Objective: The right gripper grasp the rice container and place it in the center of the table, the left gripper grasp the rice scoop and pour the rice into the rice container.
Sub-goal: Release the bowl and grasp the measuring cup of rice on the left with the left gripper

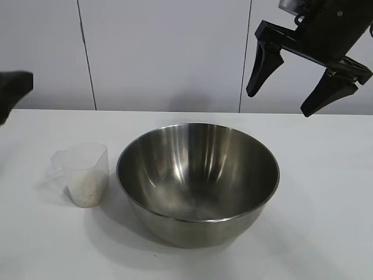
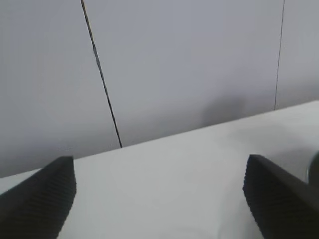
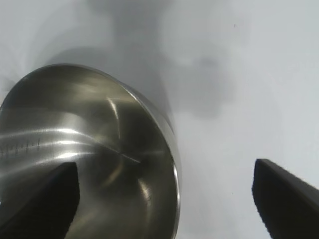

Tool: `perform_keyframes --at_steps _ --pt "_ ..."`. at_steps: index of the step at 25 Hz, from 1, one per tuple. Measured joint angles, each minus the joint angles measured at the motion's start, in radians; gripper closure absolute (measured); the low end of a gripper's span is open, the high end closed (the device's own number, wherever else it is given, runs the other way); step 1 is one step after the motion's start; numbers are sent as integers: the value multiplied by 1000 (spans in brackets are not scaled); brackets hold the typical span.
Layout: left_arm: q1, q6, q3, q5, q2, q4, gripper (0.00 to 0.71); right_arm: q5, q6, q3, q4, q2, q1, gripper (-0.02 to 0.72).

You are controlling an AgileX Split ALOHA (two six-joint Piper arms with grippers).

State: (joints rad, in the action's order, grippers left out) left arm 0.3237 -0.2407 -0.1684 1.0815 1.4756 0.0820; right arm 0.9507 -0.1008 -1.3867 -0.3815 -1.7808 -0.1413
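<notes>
Rice container (image 1: 198,181) already mid-worktop (image 1: 326,192); right gripper (image 1: 303,79) raised, fingers spread, empty. Rice scoop (image 1: 84,174) full, untouched; left gripper (image 2: 159,196) spread, empty.

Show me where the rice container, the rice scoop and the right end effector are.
rice container (image 1: 198,169): exterior view, inner wall.
rice scoop (image 1: 87,160): exterior view, clear side wall.
right end effector (image 1: 284,100): exterior view, midway between its spread fingertips.
</notes>
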Motion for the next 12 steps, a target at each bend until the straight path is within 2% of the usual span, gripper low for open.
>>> perform_keyframes --at_steps 2,7,12 --pt "0 0 34 41 67 16 56 0 0 0 0 0 0 51" --pt "0 0 39 52 243 69 56 0 0 0 0 0 0 51" --pt "0 0 23 55 356 77 56 0 0 0 0 0 0 51"
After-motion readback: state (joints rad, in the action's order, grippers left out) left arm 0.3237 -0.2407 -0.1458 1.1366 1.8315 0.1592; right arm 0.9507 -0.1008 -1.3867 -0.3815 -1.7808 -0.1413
